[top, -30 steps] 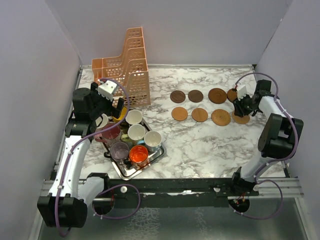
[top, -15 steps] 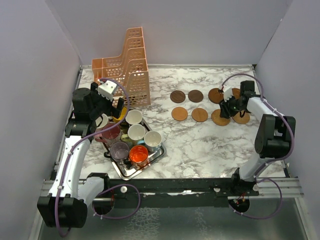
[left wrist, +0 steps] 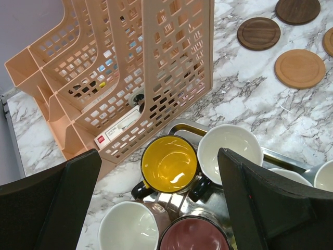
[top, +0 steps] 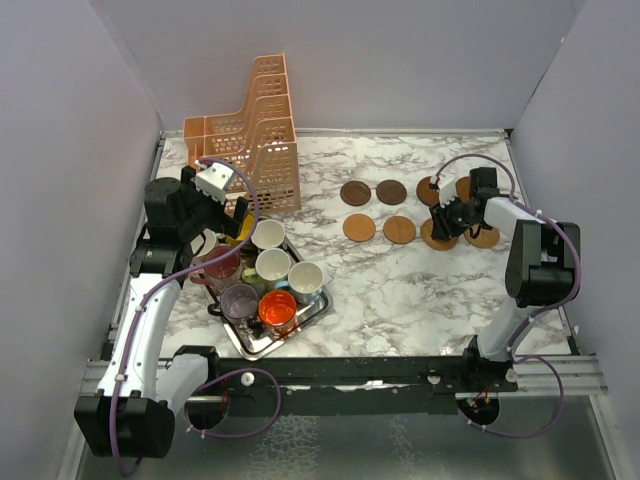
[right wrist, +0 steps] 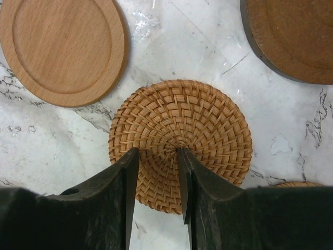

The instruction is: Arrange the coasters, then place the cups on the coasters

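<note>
- the right gripper (right wrist: 156, 152) is down on a woven rattan coaster (right wrist: 182, 125), its two fingers narrowly parted over the disc's near part. whether they pinch it i cannot tell.
- that coaster lies flat on the marble table (right wrist: 171, 41), between a pale rimmed wooden coaster (right wrist: 62, 49) and a dark brown coaster (right wrist: 296, 36), apart from both.
- further left, four more coasters (top: 359, 228) lie in two rows, dark ones behind, tan ones in front.
- the left gripper (left wrist: 158, 156) hangs fully spread, holding nothing, above the silver tray (top: 300, 328).
- the cups (top: 272, 265) stand crowded in that tray. a yellow cup (left wrist: 169, 164) and a white cup (left wrist: 229, 153) sit side by side, just beside a peach mesh rack (left wrist: 130, 67).
</note>
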You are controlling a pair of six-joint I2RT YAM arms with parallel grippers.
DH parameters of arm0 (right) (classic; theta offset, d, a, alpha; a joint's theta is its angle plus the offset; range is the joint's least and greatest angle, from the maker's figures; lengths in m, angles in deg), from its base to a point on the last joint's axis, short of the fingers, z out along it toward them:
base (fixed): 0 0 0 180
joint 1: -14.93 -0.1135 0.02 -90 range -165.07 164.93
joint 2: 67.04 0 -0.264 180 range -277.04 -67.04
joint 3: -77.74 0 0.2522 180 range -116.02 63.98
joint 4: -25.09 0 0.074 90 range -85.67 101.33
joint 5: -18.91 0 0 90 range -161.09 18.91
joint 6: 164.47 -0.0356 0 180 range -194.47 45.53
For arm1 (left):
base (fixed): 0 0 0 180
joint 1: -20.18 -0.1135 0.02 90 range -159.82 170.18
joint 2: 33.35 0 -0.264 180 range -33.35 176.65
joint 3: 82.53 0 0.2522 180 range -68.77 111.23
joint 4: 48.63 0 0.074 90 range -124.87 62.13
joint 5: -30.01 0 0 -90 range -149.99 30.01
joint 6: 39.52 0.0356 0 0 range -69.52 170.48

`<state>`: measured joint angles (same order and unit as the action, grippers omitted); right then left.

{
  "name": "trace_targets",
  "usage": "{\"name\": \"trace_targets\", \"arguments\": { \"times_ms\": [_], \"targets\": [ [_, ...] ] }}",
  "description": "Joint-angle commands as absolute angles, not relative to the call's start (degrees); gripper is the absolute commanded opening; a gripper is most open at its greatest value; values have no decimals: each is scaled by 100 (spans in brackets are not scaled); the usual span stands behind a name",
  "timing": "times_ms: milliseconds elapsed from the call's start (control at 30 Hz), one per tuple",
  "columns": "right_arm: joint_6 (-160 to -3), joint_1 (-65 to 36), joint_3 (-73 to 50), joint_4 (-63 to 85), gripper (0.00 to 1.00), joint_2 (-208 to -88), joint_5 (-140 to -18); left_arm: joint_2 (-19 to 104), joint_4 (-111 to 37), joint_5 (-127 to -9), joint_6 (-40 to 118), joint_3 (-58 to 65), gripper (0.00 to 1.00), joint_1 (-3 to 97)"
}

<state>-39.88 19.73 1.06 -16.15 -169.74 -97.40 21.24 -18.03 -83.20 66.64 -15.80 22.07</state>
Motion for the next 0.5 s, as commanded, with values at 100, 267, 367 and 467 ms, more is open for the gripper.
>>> {"name": "trace_targets", "arguments": {
  "times_ms": [100, 267, 367, 467],
  "targets": [
    [-4133, 1923, 65, -1285, 36, -17245, -9487, 2039, -1840, -8481, 6643, -1656, 99, 2194],
    [-4084, 1923, 28, -1240, 36, -17307, -9263, 2039, -1827, -8500, 6653, -1664, 99, 2196],
    [-4035, 1923, 43, -1242, 36, -17326, -9166, 2039, -1829, -8494, 6647, -1654, 99, 2194],
    [-3973, 1923, 71, -1285, 36, -17307, -9146, 2038, -1826, -8494, 6664, -1664, 99, 2193]
  ]
}}
